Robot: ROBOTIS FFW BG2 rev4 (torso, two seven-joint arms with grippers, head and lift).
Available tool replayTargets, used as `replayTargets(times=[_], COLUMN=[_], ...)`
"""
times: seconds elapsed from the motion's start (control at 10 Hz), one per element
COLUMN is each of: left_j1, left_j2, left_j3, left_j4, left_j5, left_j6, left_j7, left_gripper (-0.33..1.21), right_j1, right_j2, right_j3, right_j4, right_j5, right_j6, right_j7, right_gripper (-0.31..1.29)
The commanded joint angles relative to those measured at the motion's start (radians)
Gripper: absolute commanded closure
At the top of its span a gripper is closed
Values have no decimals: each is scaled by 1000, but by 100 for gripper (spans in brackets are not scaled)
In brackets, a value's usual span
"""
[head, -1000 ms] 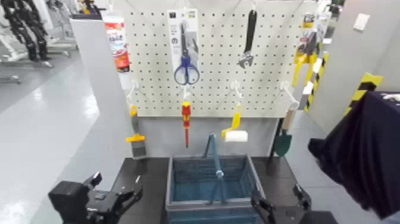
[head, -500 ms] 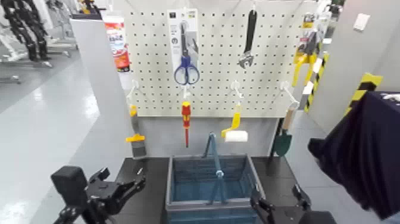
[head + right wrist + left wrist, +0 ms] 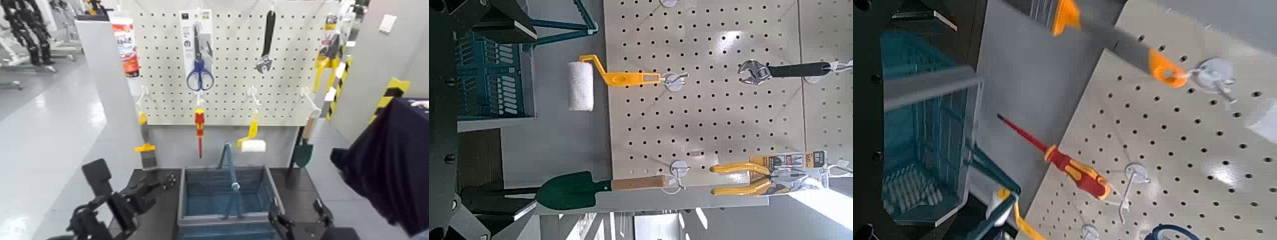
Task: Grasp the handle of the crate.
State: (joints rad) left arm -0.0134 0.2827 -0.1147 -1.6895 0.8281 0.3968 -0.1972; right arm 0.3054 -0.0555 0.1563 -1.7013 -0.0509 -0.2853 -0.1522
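The blue-grey slatted crate [image 3: 223, 199] stands on the black table at the front centre. Its thin handle [image 3: 230, 171] stands upright over the middle. My left gripper [image 3: 161, 184] is raised just left of the crate's far left corner, apart from it, and looks open and empty. My right gripper [image 3: 300, 218] is low at the crate's front right, open and empty, its fingers spread. The crate also shows in the left wrist view [image 3: 923, 130] and in the right wrist view [image 3: 489, 75], the latter with the handle [image 3: 569, 35].
A white pegboard [image 3: 230, 96] stands behind the crate with scissors [image 3: 200, 71], a wrench [image 3: 266, 45], a red screwdriver [image 3: 199, 126], a paint roller [image 3: 252, 143], a trowel [image 3: 304, 150] and a scraper [image 3: 145, 145]. A dark cloth [image 3: 389, 166] hangs at the right.
My left arm has swung right toward the crate's left side, its wrist turning. The right arm and the crate have not moved.
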Motion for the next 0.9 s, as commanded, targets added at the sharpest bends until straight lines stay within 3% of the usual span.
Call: replayTargets(times=[0.1,0.5,0.9], left_j1=[-122,-310,-473], left_j2=[43,87,56], left_j3=[-88,-241,-344], left_j4=[113,313,531], left_j5=[183,439,574], left_j6=[79,160,211], left_j7=[-42,-146,-252], left_gripper=[5,5,7], right_j1=[1,0,-6], right_j2=[2,5,5], right_j3=[2,6,15], right_j4=[5,14,23], right_j5=[-4,-10,-18], right_j6=[-5,-14,-26], right_j7=[-1,-1,0], right_gripper=[14,14,14])
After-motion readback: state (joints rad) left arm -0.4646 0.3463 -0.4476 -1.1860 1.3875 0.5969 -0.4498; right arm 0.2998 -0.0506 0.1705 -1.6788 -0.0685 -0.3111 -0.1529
